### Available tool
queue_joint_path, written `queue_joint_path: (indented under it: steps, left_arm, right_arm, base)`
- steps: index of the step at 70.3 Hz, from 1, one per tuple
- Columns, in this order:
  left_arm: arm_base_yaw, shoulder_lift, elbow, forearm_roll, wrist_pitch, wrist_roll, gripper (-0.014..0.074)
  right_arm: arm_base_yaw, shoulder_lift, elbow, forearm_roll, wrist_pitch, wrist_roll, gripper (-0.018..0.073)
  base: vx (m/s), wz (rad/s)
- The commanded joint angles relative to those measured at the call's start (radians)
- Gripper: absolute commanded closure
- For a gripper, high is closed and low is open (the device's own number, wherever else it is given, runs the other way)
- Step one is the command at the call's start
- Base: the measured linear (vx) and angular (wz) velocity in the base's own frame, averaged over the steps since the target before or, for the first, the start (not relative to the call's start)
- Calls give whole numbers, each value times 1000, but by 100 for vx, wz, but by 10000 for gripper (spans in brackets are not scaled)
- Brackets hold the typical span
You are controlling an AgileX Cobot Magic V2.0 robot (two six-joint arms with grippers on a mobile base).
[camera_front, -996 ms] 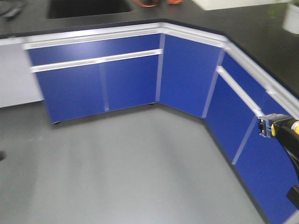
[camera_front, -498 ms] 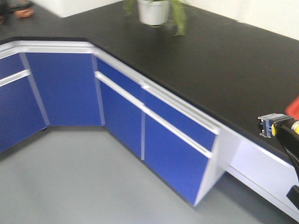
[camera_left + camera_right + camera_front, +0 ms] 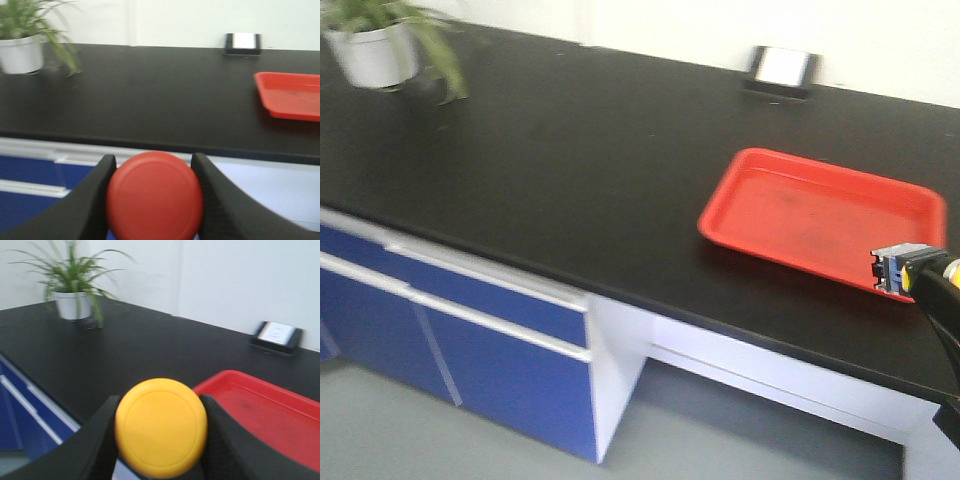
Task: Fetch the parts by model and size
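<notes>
Two parts: you have one red-capped switch (image 3: 154, 197) and one yellow-capped switch (image 3: 161, 427), both carried in the air and neither set down yet.
Left gripper: your left gripper (image 3: 154, 165) is clamped on the red-capped switch, with a black finger pressing each side of the cap.
Right gripper: your right gripper (image 3: 160, 402) grips the yellow-capped switch the same way.
Part axis: each round cap faces its wrist camera. In the front view the yellow part's bluish base points away from the arm, so I judge the base leads.
Drop spot: one red tray (image 3: 820, 212) lies bare on the black countertop (image 3: 570, 170). It is the likely place for both parts.
Key relation: from your right gripper the tray lies just ahead and to the right, near. From your left gripper it sits far off to the right, well apart.
Nearer arm: the right, so I would place the yellow part first.
Tray axis: its long side runs left to right along the counter, with a long edge toward you.
Reach: both grippers look short of the counter's front edge. Whether the right one is over the tray yet, I cannot tell.
Other things: one potted plant (image 3: 380, 45) stands at far left, one dark-framed box (image 3: 782, 68) at the back wall, and blue cabinets (image 3: 490, 370) below.
</notes>
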Motion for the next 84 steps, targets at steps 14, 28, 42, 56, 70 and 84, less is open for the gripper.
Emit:
queue_joint_path:
  steps: [14,28,42,56,70,84]
  left_arm:
    - [-8,11,-23,9,-75,-1,603]
    - [-8,11,-23,9,-75,-1,603]
    - [-8,11,-23,9,-75,-1,603]
    - [-8,11,-23,9,-75,-1,603]
    - [-8,11,-23,9,-75,-1,603]
    - [-8,11,-23,9,-75,-1,603]
  right_arm:
    - [-1,6,-30,-11,-83,-7,569]
    - [-1,6,-30,-11,-83,-7,569]
    - [-1,6,-30,-10,-83,-7,569]
    - [-1,6,-30,-10,-83,-7,569]
    - [-1,6,-30,-10,-83,-7,569]
    - [-1,6,-30,-10,-83,-7,569]
  base:
    - [17,-72]
    - [15,-66]
    - [12,-44]
    - [9,-26]
    - [10,-9]
    - [10,-3]
